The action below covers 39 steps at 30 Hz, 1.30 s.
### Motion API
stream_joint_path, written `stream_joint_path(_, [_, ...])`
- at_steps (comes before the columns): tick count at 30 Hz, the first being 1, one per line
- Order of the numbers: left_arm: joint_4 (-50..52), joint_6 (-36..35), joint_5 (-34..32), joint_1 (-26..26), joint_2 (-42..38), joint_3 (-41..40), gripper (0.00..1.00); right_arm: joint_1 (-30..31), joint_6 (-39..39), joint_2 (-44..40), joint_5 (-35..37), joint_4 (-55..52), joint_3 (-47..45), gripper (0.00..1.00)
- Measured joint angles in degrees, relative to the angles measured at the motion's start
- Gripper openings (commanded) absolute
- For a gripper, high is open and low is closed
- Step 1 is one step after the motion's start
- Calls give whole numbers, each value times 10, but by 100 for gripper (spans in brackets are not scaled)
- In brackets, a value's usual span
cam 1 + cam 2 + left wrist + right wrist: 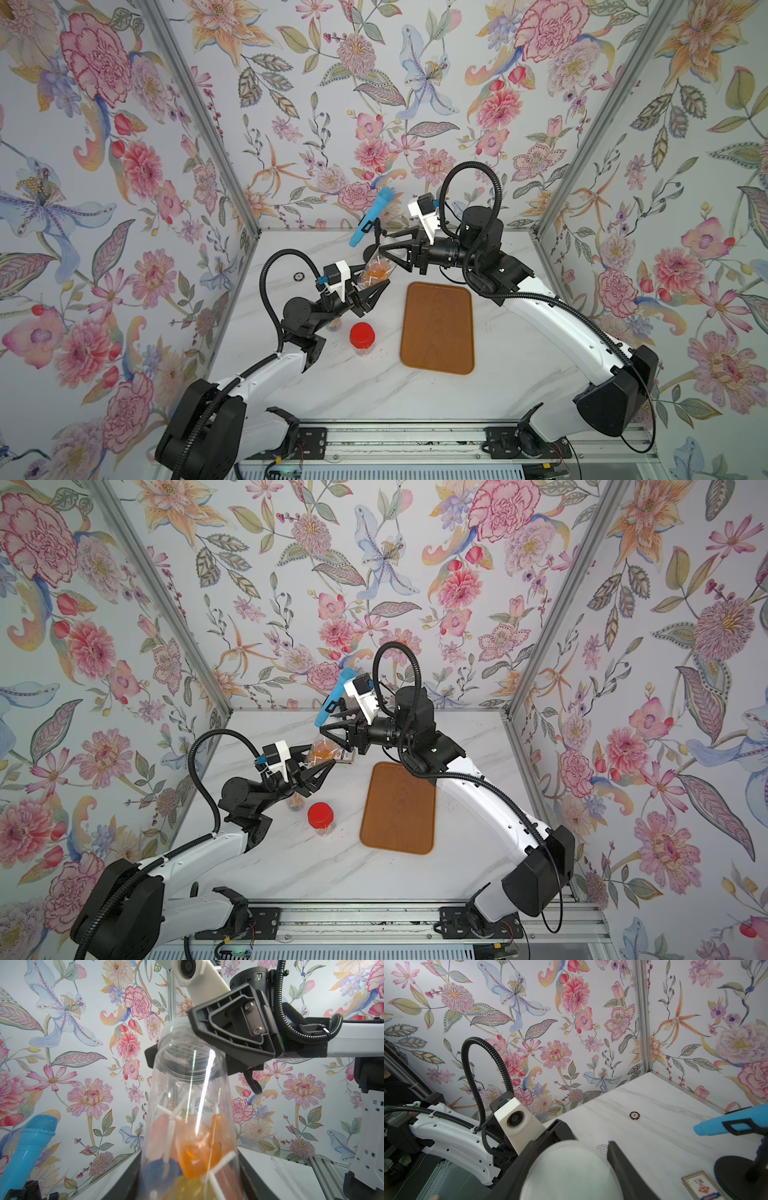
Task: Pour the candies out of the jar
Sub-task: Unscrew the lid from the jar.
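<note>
A clear plastic jar (374,272) (321,749) hangs tilted above the table's back middle, mouth toward the back. My left gripper (374,286) (191,1184) is shut on its lower body. The candies (195,1147) (376,275), orange, pink, blue and yellow lollipops on white sticks, lie in the jar's lower half. A translucent white lid (171,1029) (571,1167) sits at the jar's mouth. My right gripper (380,245) (572,1147) is shut on it, one finger on each side. Whether the lid is free of the threads I cannot tell.
A brown tray (436,328) lies right of the jar. A red-lidded jar (362,337) stands near my left arm, with a small jar (333,324) partly hidden under that arm. At the back are a blue microphone (372,216) on a black stand, a poker chip (298,276) and a card box (702,1187).
</note>
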State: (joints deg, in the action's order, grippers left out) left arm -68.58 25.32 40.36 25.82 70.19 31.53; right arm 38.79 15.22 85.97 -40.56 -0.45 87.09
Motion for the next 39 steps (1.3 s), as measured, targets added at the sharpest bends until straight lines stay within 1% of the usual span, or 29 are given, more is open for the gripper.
stream_joint_path(5, [26, -12, 8, 0, 0, 5, 0, -1, -31, 1, 6, -62, 25, 42])
stream_joint_path(10, [45, -29, 7, 0, 0, 12, 0, 18, -82, 12, 51, -132, 72, 43])
stream_joint_path(13, [65, -46, 4, 0, -1, 14, 0, 23, -104, 19, 67, -165, 90, 43])
stream_joint_path(21, [116, -89, -5, 1, -8, 14, 0, 24, -129, 33, 78, -212, 110, 43])
stream_joint_path(30, [107, -94, -10, 2, 2, 11, 0, -7, -106, 56, 1, -225, 122, 44])
stream_joint_path(39, [81, -95, -14, 2, 4, 9, 0, -22, -73, 60, -45, -211, 122, 46])
